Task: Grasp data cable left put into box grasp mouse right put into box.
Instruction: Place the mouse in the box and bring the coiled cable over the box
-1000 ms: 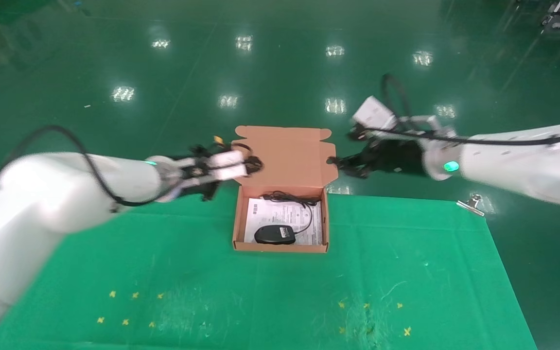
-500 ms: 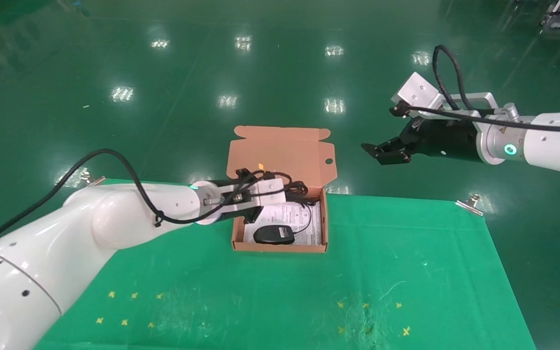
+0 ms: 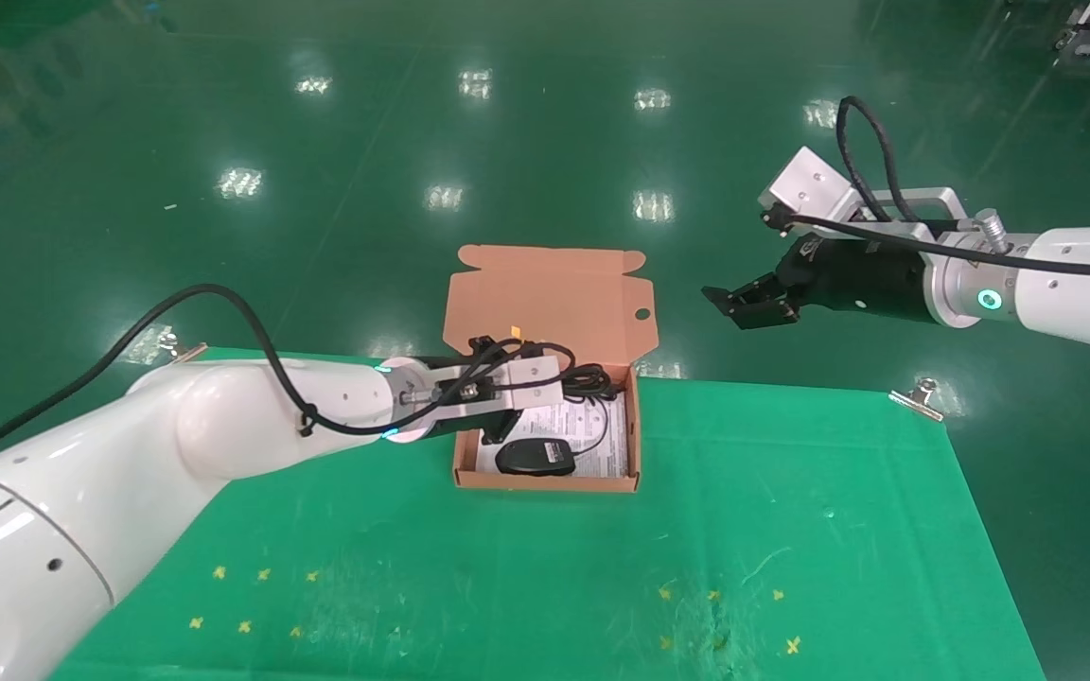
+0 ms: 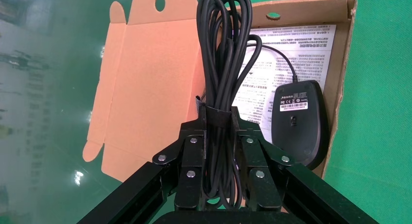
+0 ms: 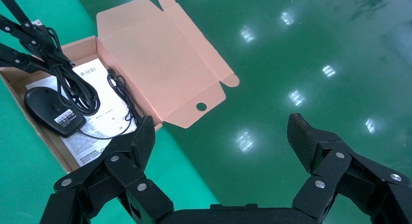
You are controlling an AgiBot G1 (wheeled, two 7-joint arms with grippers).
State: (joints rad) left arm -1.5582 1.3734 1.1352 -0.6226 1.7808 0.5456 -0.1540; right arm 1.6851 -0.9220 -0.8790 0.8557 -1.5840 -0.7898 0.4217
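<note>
The salmon-orange box [image 3: 546,481] stands open at the far middle of the green mat, lid [image 3: 550,305] upright. The black mouse [image 3: 535,458] lies upside down inside on the white sheet, its cord curling behind it. My left gripper [image 3: 571,382] is over the box's far part, shut on the data cable [image 4: 222,68], a strapped bundle of black loops that hangs over the sheet beside the mouse [image 4: 297,118]. My right gripper [image 3: 732,301] is open and empty, in the air past the table's far right. In its view the box [image 5: 46,148] and mouse [image 5: 48,110] show.
A green mat [image 3: 791,530] covers the table, held by metal clips at the far right [image 3: 916,398] and far left [image 3: 171,345]. Small yellow marks [image 3: 252,601] dot the near part. Beyond the table is a shiny green floor.
My left gripper has carried the data cable from left of the lid to over the box. My right gripper has pulled back to the right and up, away from the lid.
</note>
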